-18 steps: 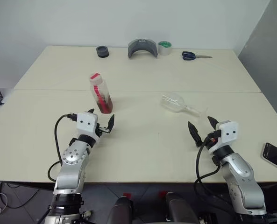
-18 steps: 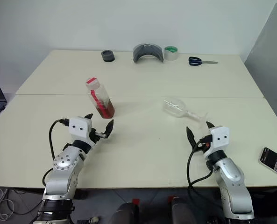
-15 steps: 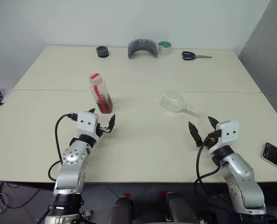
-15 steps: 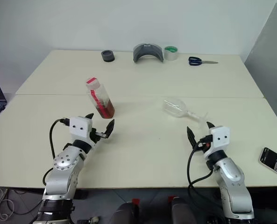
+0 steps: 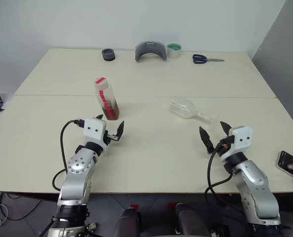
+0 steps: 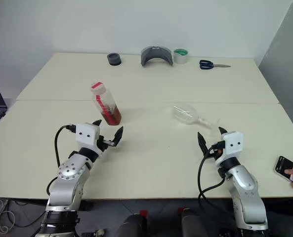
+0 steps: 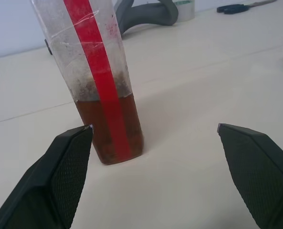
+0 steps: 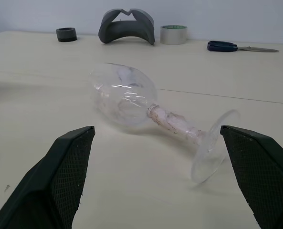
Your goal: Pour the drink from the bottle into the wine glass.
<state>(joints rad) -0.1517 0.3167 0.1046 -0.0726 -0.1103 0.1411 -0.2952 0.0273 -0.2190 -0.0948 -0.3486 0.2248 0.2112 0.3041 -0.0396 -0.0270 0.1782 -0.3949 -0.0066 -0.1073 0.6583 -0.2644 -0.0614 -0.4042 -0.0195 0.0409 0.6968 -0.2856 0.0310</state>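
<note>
While both pincers [image 5: 108,129] [image 5: 214,136] gape empty, the bottle [image 7: 100,90] has its cap cut off in the left wrist view.

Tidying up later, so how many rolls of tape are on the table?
2: a dark roll at the far edge toward the left, and a green-topped roll at the far edge beside the grey curved piece.
</note>
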